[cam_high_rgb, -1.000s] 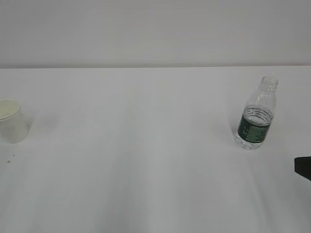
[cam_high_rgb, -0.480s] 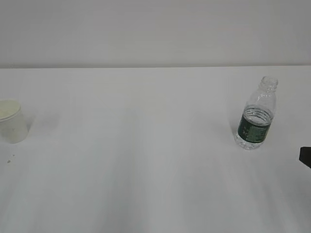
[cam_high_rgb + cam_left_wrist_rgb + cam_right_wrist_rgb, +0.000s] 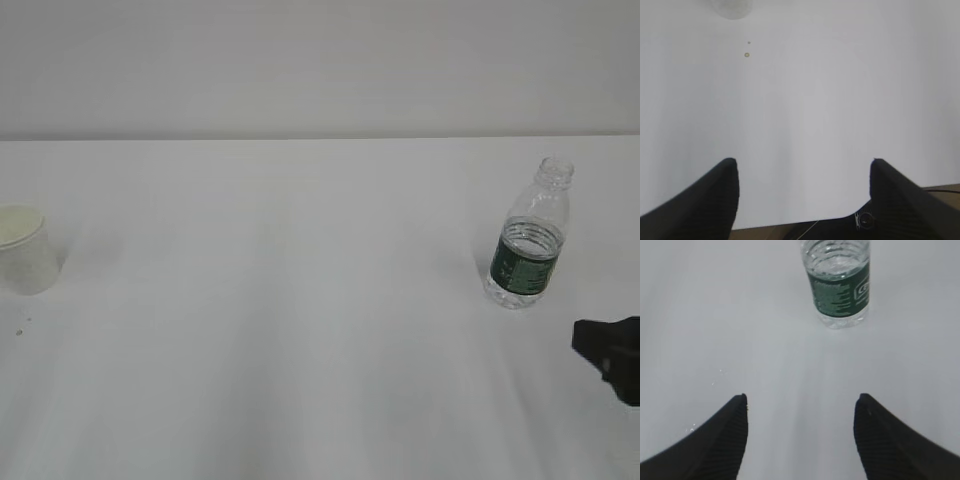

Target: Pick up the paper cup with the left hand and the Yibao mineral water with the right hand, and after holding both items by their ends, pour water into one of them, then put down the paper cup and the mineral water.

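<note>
Upright on the white bench [image 3: 300, 330], far left in the exterior view: the paper cup [image 3: 22, 248], white, pale cream inside, rim up, touched by nothing. Seen again only as a blurred round base at the top edge of the left wrist view [image 3: 731, 7], with two small spots [image 3: 747, 54] on the bench just below it.

Standing upright well apart from the cup, toward the right of the bench: the Yibao mineral water [image 3: 530, 240], clear and ribbed, dark green label band, neck uncapped, some water inside. Centred near the top of the right wrist view [image 3: 839, 282], ahead of the fingers, not between them.

Left end effector [image 3: 802, 172]: jaws spread wide, empty, over bare bench, well short of the cup. Right end effector [image 3: 801, 410]: jaws wide, empty, near the bottle but clear of it; visible in the exterior view as a black shape at the right edge [image 3: 610, 358]. A few tiny droplets [image 3: 717, 377] on the bench near its left finger.
</note>
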Robot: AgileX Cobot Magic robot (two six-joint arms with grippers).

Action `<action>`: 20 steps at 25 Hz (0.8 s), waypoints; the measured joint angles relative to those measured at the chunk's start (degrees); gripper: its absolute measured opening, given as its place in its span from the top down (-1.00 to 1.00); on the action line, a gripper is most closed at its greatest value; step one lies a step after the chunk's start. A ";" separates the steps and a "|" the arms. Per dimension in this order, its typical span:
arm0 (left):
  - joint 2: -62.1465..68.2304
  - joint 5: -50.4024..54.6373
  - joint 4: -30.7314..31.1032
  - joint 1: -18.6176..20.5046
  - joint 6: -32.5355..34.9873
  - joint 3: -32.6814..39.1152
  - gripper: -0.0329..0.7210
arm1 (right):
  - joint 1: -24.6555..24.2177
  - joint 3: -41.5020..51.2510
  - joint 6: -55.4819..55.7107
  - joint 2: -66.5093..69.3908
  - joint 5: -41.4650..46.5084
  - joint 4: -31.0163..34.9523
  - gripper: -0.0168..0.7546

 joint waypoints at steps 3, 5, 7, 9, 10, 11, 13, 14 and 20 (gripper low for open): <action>0.00 -0.38 0.63 0.00 0.00 0.00 -0.62 | 2.87 0.00 0.00 3.12 -2.79 -1.37 -0.35; 0.00 -0.38 1.16 0.00 -0.08 0.00 -0.87 | 3.21 0.08 0.00 4.11 -4.10 -2.20 -0.35; 0.00 -0.53 1.44 0.00 -0.10 0.00 -0.90 | 3.30 0.08 -0.08 4.41 -6.03 -2.45 -0.34; 0.00 -0.58 2.11 0.00 -0.11 0.00 -0.80 | 3.32 0.08 -0.12 4.41 -8.35 -2.58 -0.34; 0.00 -0.58 2.45 0.00 -0.11 0.00 -0.70 | 3.32 0.18 -0.21 4.45 -9.61 -2.72 -0.34; 0.00 -0.58 2.70 0.00 -0.11 0.00 -0.65 | 3.32 0.12 -0.21 4.54 -10.41 -3.15 -0.34; 0.00 -0.58 2.80 0.00 -0.11 0.00 -0.61 | 3.32 0.12 -0.21 4.72 -11.40 -3.93 -0.34; 0.00 -0.67 2.90 0.00 -0.11 0.00 -0.65 | 3.32 0.12 -0.21 4.82 -11.74 -4.29 -0.34; 0.00 -1.28 3.67 0.00 -0.10 0.00 -0.72 | 3.32 2.27 1.21 6.04 -17.33 -7.29 -0.34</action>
